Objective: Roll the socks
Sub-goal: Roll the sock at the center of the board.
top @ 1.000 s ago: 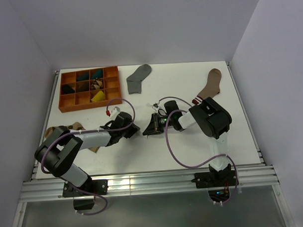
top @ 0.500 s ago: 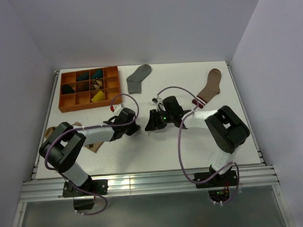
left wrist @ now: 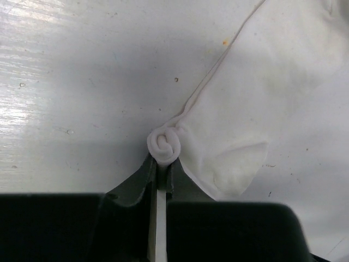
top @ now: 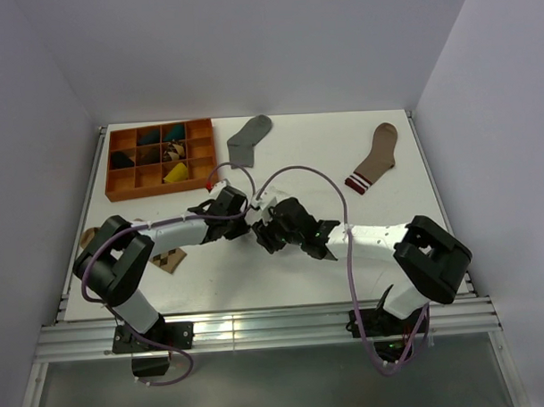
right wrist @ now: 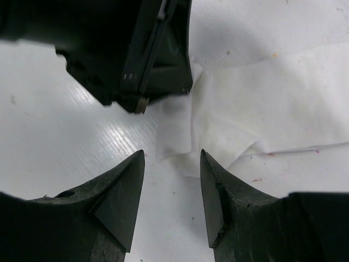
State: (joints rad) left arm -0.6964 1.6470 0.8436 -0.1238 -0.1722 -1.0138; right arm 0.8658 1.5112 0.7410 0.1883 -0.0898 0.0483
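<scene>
A white sock lies flat on the white table, its corner twisted into a small tight roll. My left gripper is shut on that rolled corner. My right gripper is open just in front of the same sock, its fingertips touching nothing, with the left gripper's body directly opposite. From above, the left gripper and right gripper meet at mid-table. A grey sock lies flat at the back.
An orange compartment tray with small items stands at the back left. A brown sock with a striped cuff lies at the back right. A diamond-patterned sock shows under the left arm.
The right gripper has opened and risen a little and turned beside the left gripper. The left gripper has shut on the white sock's rolled corner and shifted slightly back and right.
</scene>
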